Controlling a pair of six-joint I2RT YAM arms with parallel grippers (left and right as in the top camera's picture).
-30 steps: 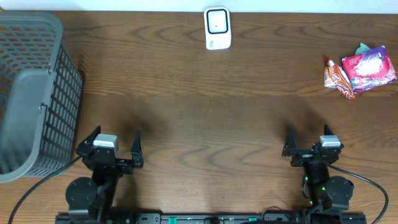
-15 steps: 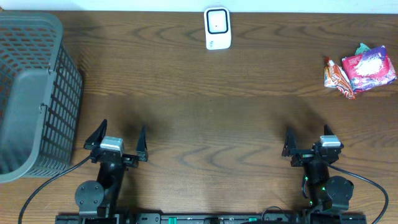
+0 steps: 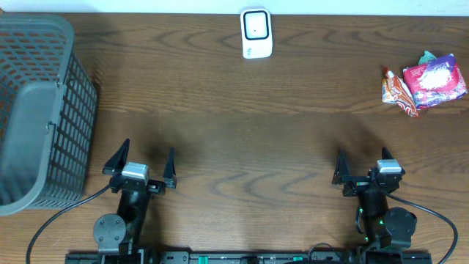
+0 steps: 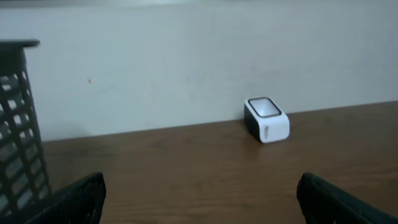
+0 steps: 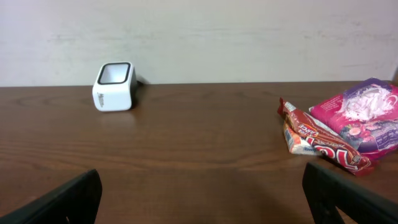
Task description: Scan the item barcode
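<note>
The white barcode scanner (image 3: 256, 33) stands at the table's far edge, also visible in the left wrist view (image 4: 267, 119) and the right wrist view (image 5: 114, 86). Two snack items lie at the far right: a red-orange wrapped bar (image 3: 398, 92) (image 5: 323, 140) and a pink bag (image 3: 437, 79) (image 5: 364, 115) touching it. My left gripper (image 3: 145, 157) (image 4: 200, 190) hovers near the front left, open and empty. At the front right my right gripper (image 3: 362, 163) (image 5: 200, 183) is also open and empty, well short of the snacks.
A grey mesh basket (image 3: 37, 110) fills the left end of the table, and its wall shows at the left edge of the left wrist view (image 4: 15, 124). A pale wall runs behind the table's far edge.
The left arm shifted a little to the right and squared up toward the far edge. The right arm and all objects stayed still.
</note>
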